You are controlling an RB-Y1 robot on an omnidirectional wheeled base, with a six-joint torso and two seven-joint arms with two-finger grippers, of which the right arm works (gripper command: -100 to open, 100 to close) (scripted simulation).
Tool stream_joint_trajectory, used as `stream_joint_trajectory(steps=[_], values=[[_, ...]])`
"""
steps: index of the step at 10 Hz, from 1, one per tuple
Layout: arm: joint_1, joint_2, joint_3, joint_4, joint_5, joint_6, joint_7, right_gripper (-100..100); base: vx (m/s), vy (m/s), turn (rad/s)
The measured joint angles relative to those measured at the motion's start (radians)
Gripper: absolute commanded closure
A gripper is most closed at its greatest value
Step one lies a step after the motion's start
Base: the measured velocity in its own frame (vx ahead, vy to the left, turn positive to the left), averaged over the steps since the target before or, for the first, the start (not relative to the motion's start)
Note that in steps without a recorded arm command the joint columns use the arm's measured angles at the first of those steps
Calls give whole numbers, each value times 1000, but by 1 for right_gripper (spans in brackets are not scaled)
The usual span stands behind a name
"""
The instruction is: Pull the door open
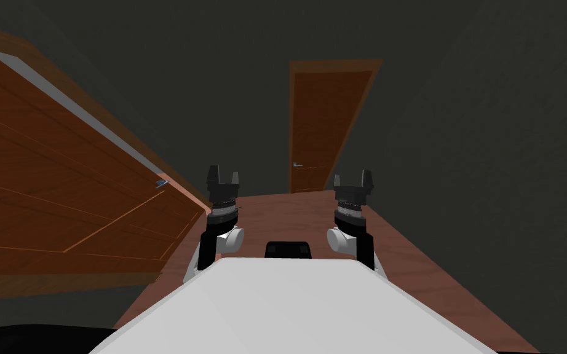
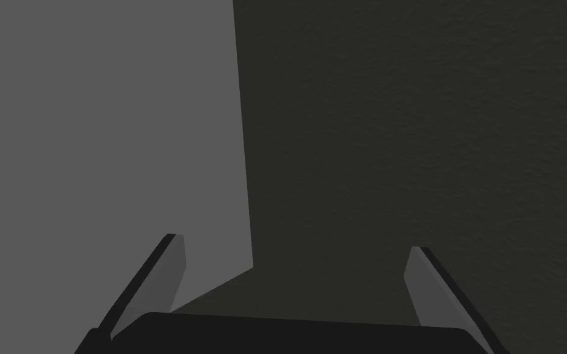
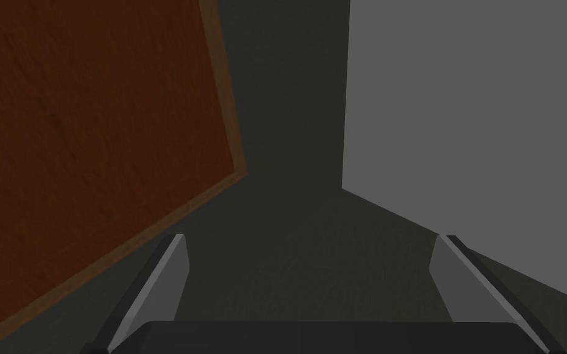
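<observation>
Brown door [image 1: 319, 129]: at the corridor's far end, straight ahead, seemingly shut; handle [image 1: 298, 165] on its left side.
Left gripper [image 1: 223, 175]: released, spread wide, holding nothing.
Right gripper [image 1: 353, 178]: likewise spread, empty.
Second brown door [image 1: 61, 184]: close on the left.

My head camera looks forward and somewhat down along the floor [image 1: 411, 258], with the near door [image 1: 61, 203] close on my left and the far door [image 1: 322, 129] straight ahead. Each wrist camera looks out along its own fingers, the left gripper [image 2: 294, 243] and the right gripper [image 3: 313, 236], at a dark wall [image 2: 430, 123]. The right one also catches a brown door panel [image 3: 91, 141]; I cannot tell which door it is.
</observation>
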Motion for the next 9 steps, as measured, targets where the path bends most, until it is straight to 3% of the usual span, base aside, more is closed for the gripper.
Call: stream_joint_trajectory(steps=[9], values=[[-76, -49, -23, 197, 6, -33, 1, -100, 106, -2, 30]])
